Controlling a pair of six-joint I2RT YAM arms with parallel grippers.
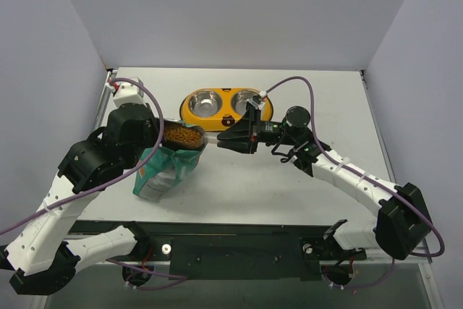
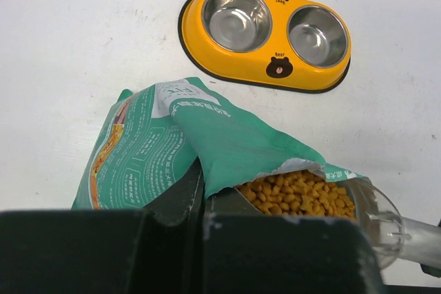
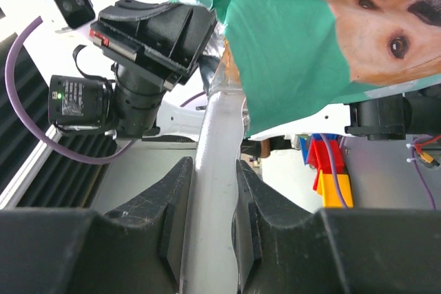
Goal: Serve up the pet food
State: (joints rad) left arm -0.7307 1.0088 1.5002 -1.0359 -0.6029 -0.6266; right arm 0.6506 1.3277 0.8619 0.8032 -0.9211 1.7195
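The pet food [image 2: 296,194], small brown kibble, fills the torn-open mouth of a teal-and-white bag [image 2: 227,142] that stands tilted on the table; it also shows in the top view [image 1: 182,135]. My left gripper [image 2: 201,194] is shut on the bag's top edge beside the opening. A clear plastic scoop [image 2: 377,222] has its bowl in the bag's mouth among the kibble. My right gripper [image 3: 212,191] is shut on the scoop's pale handle [image 3: 215,142], just right of the bag in the top view [image 1: 223,140]. The bag's dog print [image 3: 386,25] faces the right wrist camera.
A yellow double-bowl feeder [image 1: 189,115] with two steel bowls, both bare, lies behind the bag and the right gripper; it also shows in the left wrist view [image 2: 265,67]. Grey walls close the table at the left, back and right.
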